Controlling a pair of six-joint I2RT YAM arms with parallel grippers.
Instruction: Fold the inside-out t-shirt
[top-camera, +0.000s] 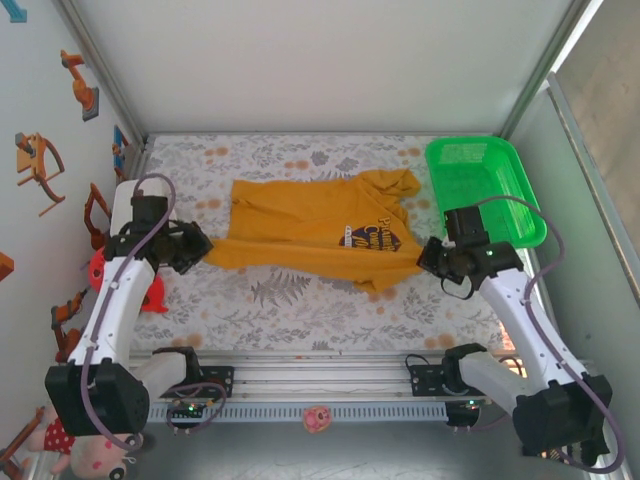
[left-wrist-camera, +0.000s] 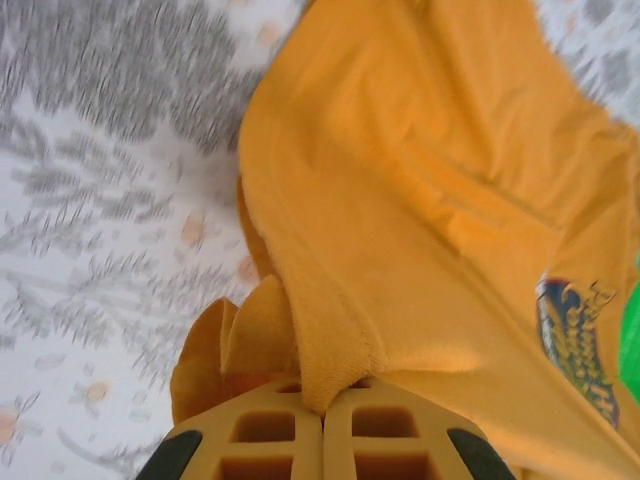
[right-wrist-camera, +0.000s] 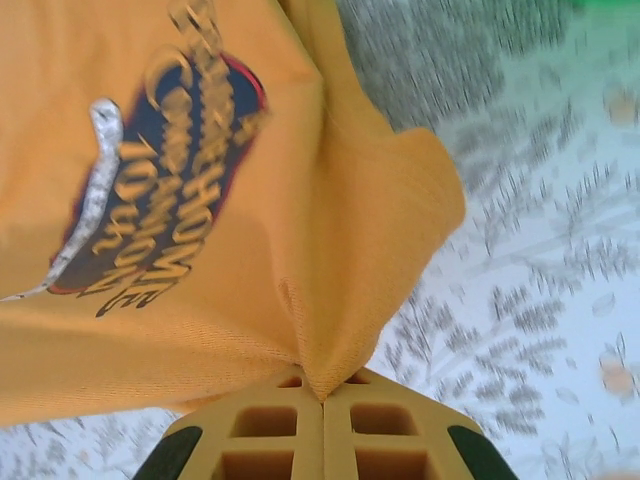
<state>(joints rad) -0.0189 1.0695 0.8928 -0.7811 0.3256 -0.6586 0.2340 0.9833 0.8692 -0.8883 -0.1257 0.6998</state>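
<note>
**A:** What's hidden on the left?

**B:** The left gripper (left-wrist-camera: 322, 408) has its fingers pressed together on an edge fold of the mustard-yellow cotton t-shirt (top-camera: 300, 225). The pinched tip is buried between them.

**A:** And rightwards?

**B:** The shirt lies rumpled mid-table on the grey floral tablecloth (top-camera: 300, 300), its dark print blurred. The right gripper (right-wrist-camera: 322, 392) is clamped on its right edge, and that arm overlaps a corner of the green plastic mesh basket (top-camera: 485, 170).

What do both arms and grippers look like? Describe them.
The left arm and right arm have white links, black joint housings and a mauve cable looping alongside. The left gripper and right gripper have mustard-orange plastic fingers with rectangular cut-outs and black outer edges.
</note>
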